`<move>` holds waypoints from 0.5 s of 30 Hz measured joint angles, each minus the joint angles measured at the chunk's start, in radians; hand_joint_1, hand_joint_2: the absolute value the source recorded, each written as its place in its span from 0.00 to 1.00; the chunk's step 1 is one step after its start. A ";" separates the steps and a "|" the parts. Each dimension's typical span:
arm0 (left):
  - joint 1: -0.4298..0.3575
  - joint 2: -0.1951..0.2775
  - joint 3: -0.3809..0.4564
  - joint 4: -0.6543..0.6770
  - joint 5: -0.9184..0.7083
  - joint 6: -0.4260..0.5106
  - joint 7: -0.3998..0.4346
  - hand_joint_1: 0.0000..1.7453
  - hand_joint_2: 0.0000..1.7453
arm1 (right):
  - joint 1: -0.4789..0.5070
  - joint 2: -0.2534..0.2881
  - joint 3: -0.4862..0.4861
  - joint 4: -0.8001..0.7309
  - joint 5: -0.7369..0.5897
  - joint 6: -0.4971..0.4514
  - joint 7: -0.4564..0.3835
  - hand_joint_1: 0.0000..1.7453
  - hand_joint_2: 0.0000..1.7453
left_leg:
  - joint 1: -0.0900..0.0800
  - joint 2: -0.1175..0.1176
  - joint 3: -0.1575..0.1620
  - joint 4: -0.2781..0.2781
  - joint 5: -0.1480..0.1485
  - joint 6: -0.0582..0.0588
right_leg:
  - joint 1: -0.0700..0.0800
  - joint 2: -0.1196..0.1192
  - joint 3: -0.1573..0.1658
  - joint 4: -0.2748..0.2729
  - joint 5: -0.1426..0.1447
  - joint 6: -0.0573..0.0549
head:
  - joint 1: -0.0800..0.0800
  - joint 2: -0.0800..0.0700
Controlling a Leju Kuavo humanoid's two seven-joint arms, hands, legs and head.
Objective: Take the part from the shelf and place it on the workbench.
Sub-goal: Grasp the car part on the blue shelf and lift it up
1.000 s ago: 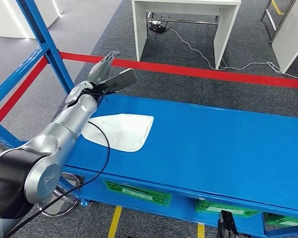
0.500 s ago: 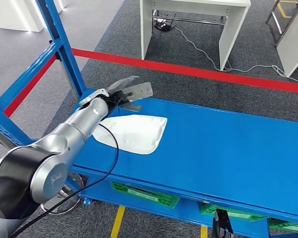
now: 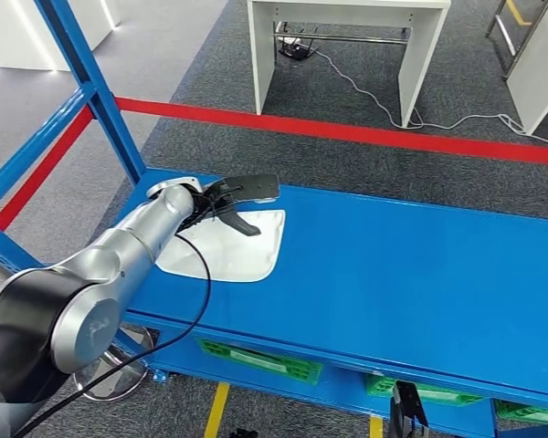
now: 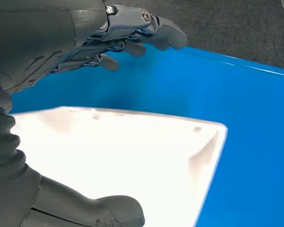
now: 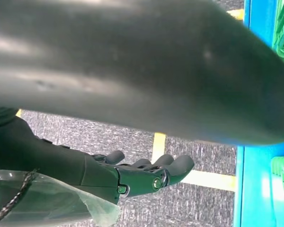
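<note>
Bright, even light; overexposed white glare

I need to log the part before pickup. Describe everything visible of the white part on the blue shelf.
The white flat plastic-looking part is a thin panel with rounded corners, wider at one end and tapering toward the other, with a shallow raised rim and small moulded marks along one edge. It lies flat on the blue metal shelf surface, near its left end. The left robot hand hovers just over it, fingers spread; whether they touch it cannot be told.
</note>
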 joint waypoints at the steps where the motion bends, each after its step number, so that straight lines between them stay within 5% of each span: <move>1: -0.002 0.002 0.000 0.001 0.000 -0.004 0.000 0.00 1.00 | 0.000 0.000 0.000 0.000 0.000 0.000 0.000 0.00 0.00 | -0.001 0.001 0.033 -0.068 0.030 0.002 | 0.001 0.000 0.002 0.001 -0.002 0.004 | 0.000 0.000; 3: -0.008 0.005 0.000 0.003 -0.002 -0.023 -0.002 0.00 1.00 | -0.002 0.001 0.000 0.000 0.001 0.001 0.000 0.00 0.00 | -0.004 0.003 0.075 -0.161 0.057 0.010 | 0.004 -0.001 0.002 0.003 -0.006 0.014 | 0.001 0.000; 7: -0.017 0.016 -0.011 0.009 -0.019 -0.071 -0.003 0.00 1.00 | -0.004 0.003 0.000 0.000 0.005 0.007 0.000 0.00 0.00 | -0.006 0.002 0.083 -0.180 0.055 0.036 | 0.002 -0.003 -0.008 0.011 -0.014 0.035 | 0.002 0.000; 9: -0.025 0.021 -0.018 0.010 -0.022 -0.084 -0.003 0.00 1.00 | -0.004 0.004 0.000 0.000 0.008 0.008 0.001 0.00 0.00 | -0.002 0.003 0.086 -0.185 0.059 0.049 | 0.000 -0.002 -0.045 0.085 -0.055 0.042 | 0.004 0.000; 12: -0.026 0.026 -0.025 0.016 -0.019 -0.097 0.003 0.00 1.00 | -0.003 0.004 0.000 0.000 0.012 0.010 0.001 0.00 0.00 | -0.004 0.001 0.086 -0.185 0.058 0.055 | 0.000 -0.001 -0.138 0.270 -0.122 0.046 | 0.005 0.000; 13: -0.024 0.029 -0.027 0.019 -0.017 -0.102 0.007 0.00 1.00 | -0.003 0.004 0.000 0.000 0.014 0.010 0.001 0.00 0.00 | -0.005 0.000 0.086 -0.185 0.058 0.056 | 0.001 -0.001 -0.152 0.288 -0.117 0.045 | 0.005 0.000; 15: -0.022 0.035 -0.028 0.023 -0.015 -0.108 0.014 0.00 1.00 | -0.004 0.004 -0.001 0.000 0.016 0.010 0.001 0.00 0.00 | -0.006 -0.001 0.088 -0.184 0.056 0.054 | 0.001 -0.001 -0.121 0.207 -0.058 0.040 | 0.005 0.000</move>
